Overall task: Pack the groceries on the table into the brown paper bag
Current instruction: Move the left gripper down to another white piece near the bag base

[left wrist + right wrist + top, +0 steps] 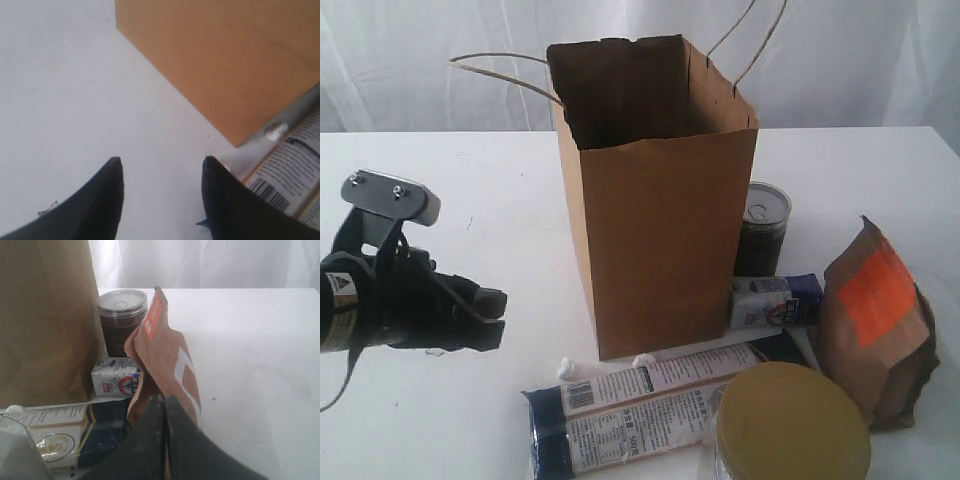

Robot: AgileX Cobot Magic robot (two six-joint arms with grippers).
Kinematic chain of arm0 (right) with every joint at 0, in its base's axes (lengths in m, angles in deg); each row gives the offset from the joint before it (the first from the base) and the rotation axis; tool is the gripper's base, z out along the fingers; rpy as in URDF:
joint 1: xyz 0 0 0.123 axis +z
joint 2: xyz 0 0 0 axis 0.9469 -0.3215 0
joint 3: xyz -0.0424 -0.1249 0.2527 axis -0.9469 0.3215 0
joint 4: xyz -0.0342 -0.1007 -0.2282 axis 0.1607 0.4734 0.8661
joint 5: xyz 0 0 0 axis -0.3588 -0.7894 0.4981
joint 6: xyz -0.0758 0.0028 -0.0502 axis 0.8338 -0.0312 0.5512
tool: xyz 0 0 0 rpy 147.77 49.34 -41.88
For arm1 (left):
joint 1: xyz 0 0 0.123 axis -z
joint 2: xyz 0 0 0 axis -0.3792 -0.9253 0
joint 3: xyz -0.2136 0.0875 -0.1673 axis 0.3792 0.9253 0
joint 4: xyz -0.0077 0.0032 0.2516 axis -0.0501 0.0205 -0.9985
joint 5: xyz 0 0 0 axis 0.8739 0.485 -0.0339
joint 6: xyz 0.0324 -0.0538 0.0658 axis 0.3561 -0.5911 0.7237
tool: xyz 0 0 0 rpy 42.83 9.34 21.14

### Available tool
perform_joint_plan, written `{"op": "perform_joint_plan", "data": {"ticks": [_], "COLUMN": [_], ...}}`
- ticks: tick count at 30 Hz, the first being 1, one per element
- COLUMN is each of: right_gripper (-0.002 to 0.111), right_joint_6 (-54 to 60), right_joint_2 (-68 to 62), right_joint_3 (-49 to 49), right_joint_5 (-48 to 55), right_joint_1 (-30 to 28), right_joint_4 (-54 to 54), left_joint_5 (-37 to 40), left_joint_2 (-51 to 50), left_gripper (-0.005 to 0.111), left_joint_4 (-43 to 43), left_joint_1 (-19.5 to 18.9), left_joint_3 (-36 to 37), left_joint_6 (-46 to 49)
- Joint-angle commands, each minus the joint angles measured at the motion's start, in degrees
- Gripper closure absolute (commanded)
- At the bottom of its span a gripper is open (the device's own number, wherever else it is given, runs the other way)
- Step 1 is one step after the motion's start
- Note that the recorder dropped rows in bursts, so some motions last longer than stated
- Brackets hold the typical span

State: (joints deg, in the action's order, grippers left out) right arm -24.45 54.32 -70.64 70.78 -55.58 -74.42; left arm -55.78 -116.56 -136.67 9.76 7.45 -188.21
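The brown paper bag (660, 230) stands upright and open-topped in the middle of the table (470, 200). My left gripper (490, 315) hovers low to the bag's left, open with only bare tabletop between its fingers (163, 159). The bag's lower corner (225, 65) and the long navy-tan packet (290, 175) lie just ahead of it. To the bag's right are the silver-lidded can (763, 225), the small blue-white packet (775, 300) and the brown pouch (875, 320). The long packet (650, 410) and the gold-lidded jar (790, 425) sit in front. My right gripper (165, 398) is shut, just short of the pouch (165, 350).
Two small white bits (570, 367) lie at the bag's front edge by the long packet. A tiny clear scrap (48, 208) rests on the table near my left fingers. The bag's string handles (500, 65) stick out at the left and right sides. White curtains hang behind the table.
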Motion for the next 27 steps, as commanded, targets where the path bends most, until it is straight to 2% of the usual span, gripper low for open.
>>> {"op": "perform_joint_plan", "data": {"ticks": [1,9,14,19,27], "right_gripper": [0.108,0.108,0.108,0.108,0.108], "right_joint_6": [-0.19,-0.19,-0.19,-0.19,-0.19], "right_joint_2": [0.33,0.33,0.33,0.33,0.33], "right_joint_3": [0.29,0.29,0.29,0.29,0.29], "right_joint_5": [-0.35,-0.35,-0.35,-0.35,-0.35], "right_joint_1": [-0.32,-0.32,-0.32,-0.32,-0.32], "right_joint_4": [0.11,0.11,0.11,0.11,0.11], "left_joint_5": [-2.05,-5.62,-9.16,-8.14,-8.64], "left_joint_2": [-3.41,-8.69,-12.1,-15.5,-20.14], "left_gripper": [0.053,0.053,0.053,0.053,0.053], "left_joint_4": [0.89,10.9,11.57,13.88,23.64], "left_joint_1": [0.02,0.02,0.02,0.02,0.02], "left_joint_3": [-0.27,-4.11,-4.68,-4.68,-4.68], "left_joint_6": [1.35,12.33,12.43,14.38,23.22]}}
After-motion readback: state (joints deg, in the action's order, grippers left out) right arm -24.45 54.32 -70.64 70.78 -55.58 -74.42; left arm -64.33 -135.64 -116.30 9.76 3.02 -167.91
